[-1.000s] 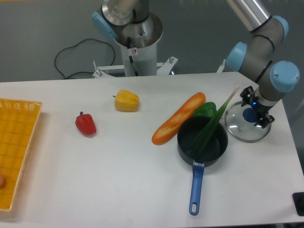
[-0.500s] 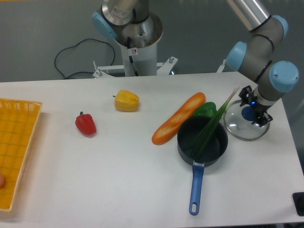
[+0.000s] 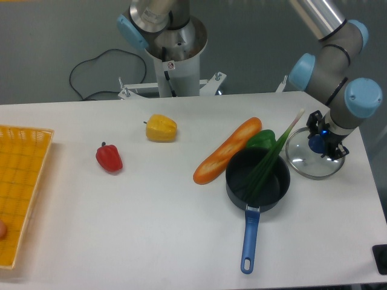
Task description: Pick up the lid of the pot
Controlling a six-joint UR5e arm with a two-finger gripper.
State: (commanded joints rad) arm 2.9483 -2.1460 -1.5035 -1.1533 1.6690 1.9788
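Lid [image 3: 302, 161] in fixed cam view: clear w/ a pale rim, on R side of table [image 3: 151, 229], just beside the pot [image 3: 234, 181]. Its blue knob [image 3: 316, 145] sits under the gripper [image 3: 323, 138], which comes in from upper R on the arm [image 3: 307, 66]. Fingers look apart, approx. one each side of knob; can't tell if they're clamped on it or only around it, & can't tell if lid is off the tabletop.

Pot is dark inside, blue handle [image 3: 250, 241] pointing to near edge of table. Long green stalks [image 3: 264, 172] lie in pot, thin ends sticking out past its rim, up & R, towards lid. Green veg [image 3: 261, 139] (prob. a pepper) just behind pot. Long brown bread [image 3: 221, 158] lies diag. behind/L of pot, upper end near green veg.

Further L: yellow pepper [image 3: 161, 128] nr far side, then red pepper [image 3: 109, 158] a bit nearer cam. Yellow basket [image 3: 23, 136] at far L edge, cut off by frame, w/ small orangey item [image 3: 2, 229] partly seen, too cropped to ID. Black block [image 3: 380, 254] at lower R, also cut off. Black cable [image 3: 74, 74] loops beyond table's far edge.
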